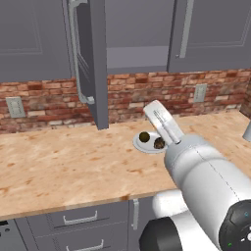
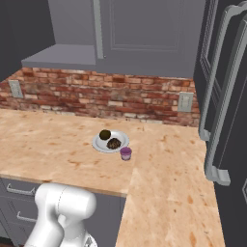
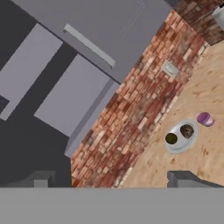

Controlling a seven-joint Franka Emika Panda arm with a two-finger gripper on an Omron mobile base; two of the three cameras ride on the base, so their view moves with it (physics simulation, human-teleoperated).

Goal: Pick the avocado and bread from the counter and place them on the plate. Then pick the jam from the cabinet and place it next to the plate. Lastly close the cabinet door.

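Note:
The plate [image 2: 99, 145] sits on the counter [image 2: 58, 144] near the brick wall. On it lie the olive-green avocado [image 2: 104, 134] and the mottled brown bread [image 2: 114, 143]. The pink-purple jam [image 2: 126, 153] stands on the counter right beside the plate's front right rim. In the left base view the cabinet door [image 1: 91, 63] hangs open, left of the cabinet [image 1: 137, 59] and its grey shelf. My gripper [image 3: 114, 180] is open with nothing in it, raised well away from the plate [image 3: 177, 148], avocado [image 3: 171, 138], bread [image 3: 187, 131] and jam [image 3: 204, 118].
My white arm [image 1: 196, 166] rises in front of the plate [image 1: 139, 145] in the left base view and hides the jam there. A tall dark unit with silvery bar handles [image 2: 217, 96] stands at the counter's right end. Wall outlets [image 1: 14, 107] dot the brick.

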